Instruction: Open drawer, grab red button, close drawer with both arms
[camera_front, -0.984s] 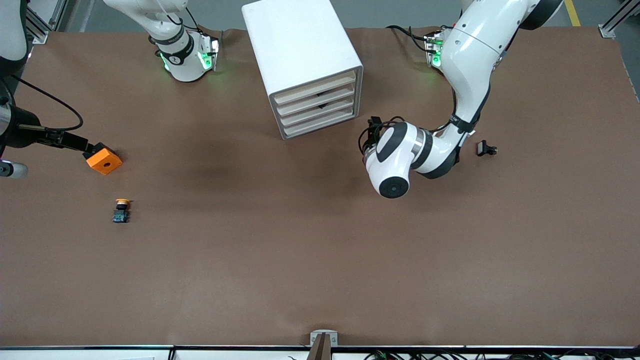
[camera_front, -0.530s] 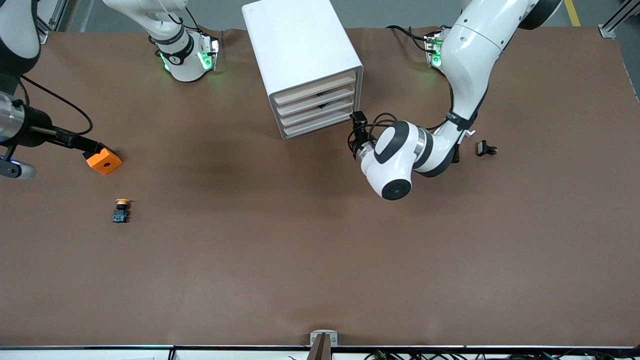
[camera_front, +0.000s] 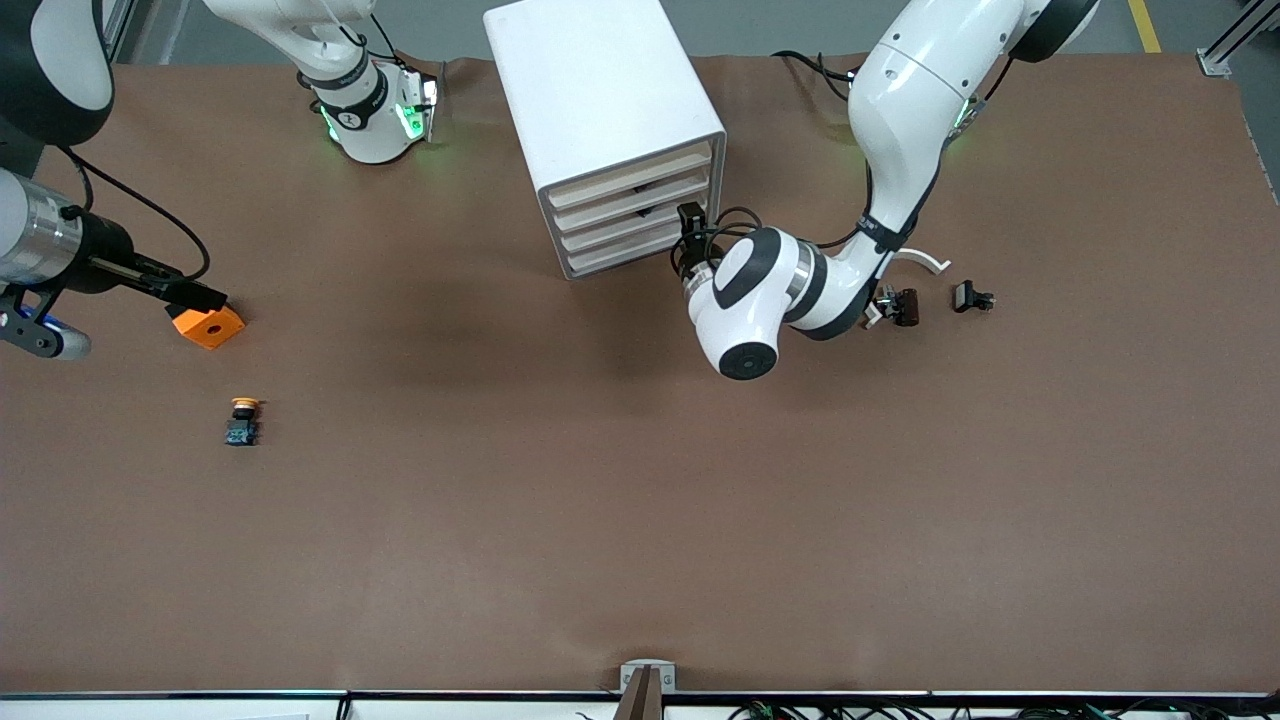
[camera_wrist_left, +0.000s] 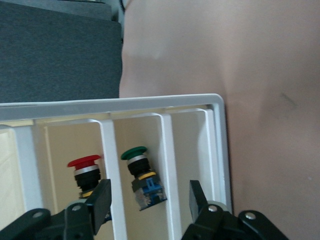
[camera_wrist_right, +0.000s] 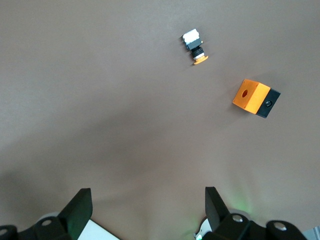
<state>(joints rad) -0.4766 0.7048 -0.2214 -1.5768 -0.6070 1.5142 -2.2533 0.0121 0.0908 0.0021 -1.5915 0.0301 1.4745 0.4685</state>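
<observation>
While the brown surface (camera_front: 640, 500) fills the front view from end to end, with grey floor and metal frame posts along its top edge, the wrist views show how the pincers stand. Both white arms reach out from their bases. The left arm (camera_front: 890, 110) bends toward the front of the white cabinet (camera_front: 590, 100), whose four drawers all sit pushed in. The right arm (camera_front: 40, 240) stretches over its own end of the surface.

From the front camera the drawers show only dark specks inside. The left wrist view looks straight into them. The drawer (camera_wrist_left: 60, 145) holds the button (camera_wrist_left: 85, 172) with the red cap, and the drawer next to it holds a green-capped button (camera_wrist_left: 142, 177).

The left pincer (camera_wrist_left: 148, 202) is just in front of these drawer fronts, its fingers (camera_wrist_left: 100, 205) apart with nothing clamped between them. The right pincer (camera_wrist_right: 147, 206) hangs spread wide and empty over the surface, high above the orange cube (camera_front: 207, 325).

Nearer the front camera than the cube lies a yellow-capped button (camera_front: 243, 420). Two small dark parts (camera_front: 973, 297) lie toward the left arm's end.
</observation>
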